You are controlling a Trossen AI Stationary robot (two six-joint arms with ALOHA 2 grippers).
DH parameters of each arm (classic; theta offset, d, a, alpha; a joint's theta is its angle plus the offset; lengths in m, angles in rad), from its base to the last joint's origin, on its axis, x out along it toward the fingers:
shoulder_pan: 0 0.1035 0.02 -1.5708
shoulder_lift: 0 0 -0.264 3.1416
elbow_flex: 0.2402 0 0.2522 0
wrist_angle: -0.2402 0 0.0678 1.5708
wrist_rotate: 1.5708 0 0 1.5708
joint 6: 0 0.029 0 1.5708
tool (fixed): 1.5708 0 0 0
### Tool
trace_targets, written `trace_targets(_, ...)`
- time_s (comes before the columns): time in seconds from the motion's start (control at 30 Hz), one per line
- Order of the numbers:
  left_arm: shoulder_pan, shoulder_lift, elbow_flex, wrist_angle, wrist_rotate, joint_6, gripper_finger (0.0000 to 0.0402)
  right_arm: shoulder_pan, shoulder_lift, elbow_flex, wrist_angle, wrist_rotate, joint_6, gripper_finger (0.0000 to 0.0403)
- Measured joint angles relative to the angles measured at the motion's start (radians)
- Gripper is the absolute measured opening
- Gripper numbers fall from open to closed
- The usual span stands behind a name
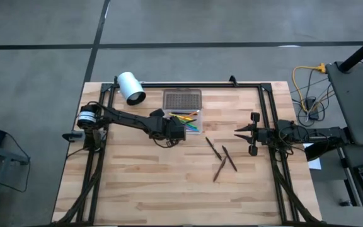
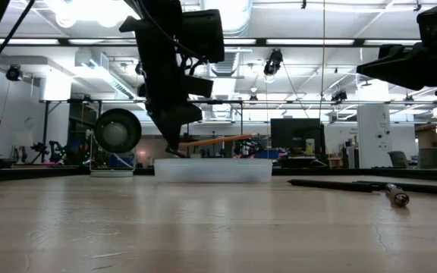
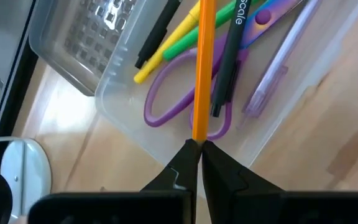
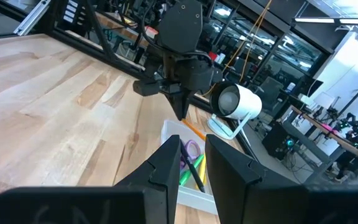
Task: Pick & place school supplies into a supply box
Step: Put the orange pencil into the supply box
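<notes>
High view: left gripper is parked at the clear box; three dark pencils lie loose on the wood table. Left wrist view: an orange pencil is clamped end-on over purple scissors, probably for dropping in. Right wrist view: right gripper is held apart, empty.

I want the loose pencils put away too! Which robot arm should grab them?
Probably the right. Its claw is open and empty, close to the three dark pencils on the table. The left claw is shut on an orange pencil above the supply box.
</notes>
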Motion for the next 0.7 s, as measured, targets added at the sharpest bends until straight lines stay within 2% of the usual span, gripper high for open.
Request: trace_targets(0.7,0.000,0.000,0.000,-0.035,0.037,-0.004,0.0013,0.000,0.001,0.000,0.000,0.000,0.000,0.0068)
